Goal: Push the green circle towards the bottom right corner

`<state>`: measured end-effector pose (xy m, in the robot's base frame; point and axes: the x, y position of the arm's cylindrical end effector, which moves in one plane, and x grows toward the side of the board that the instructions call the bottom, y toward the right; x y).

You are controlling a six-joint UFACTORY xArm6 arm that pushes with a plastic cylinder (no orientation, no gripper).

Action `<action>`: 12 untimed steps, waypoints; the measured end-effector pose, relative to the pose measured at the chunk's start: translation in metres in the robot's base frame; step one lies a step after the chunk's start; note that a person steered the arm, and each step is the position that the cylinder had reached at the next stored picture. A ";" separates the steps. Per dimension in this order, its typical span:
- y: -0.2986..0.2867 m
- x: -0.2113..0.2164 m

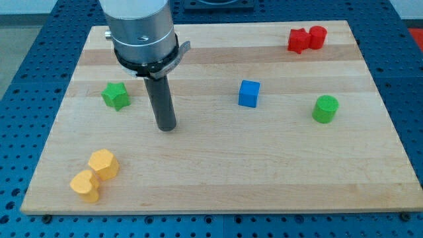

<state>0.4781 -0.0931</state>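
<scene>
The green circle (pixel 325 109) stands on the wooden board (pixel 264 172) at the view's right, a little above mid-height. My tip (pixel 166 127) rests on the board left of centre, far to the left of the green circle. A green star (pixel 115 96) lies just left of and slightly above my tip. A blue cube (pixel 249 93) sits between my tip and the green circle.
A red star (pixel 298 41) and a red cylinder (pixel 318 37) touch each other at the top right. A yellow hexagon (pixel 104 163) and a yellow heart (pixel 85 186) sit together at the bottom left. The board's edges border a blue perforated table.
</scene>
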 end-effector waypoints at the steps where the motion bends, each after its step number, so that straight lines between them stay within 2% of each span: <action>1: 0.054 0.000; 3: 0.184 -0.020; 5: 0.219 -0.059; 7: 0.283 -0.084; 12: 0.283 -0.033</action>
<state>0.4449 0.1897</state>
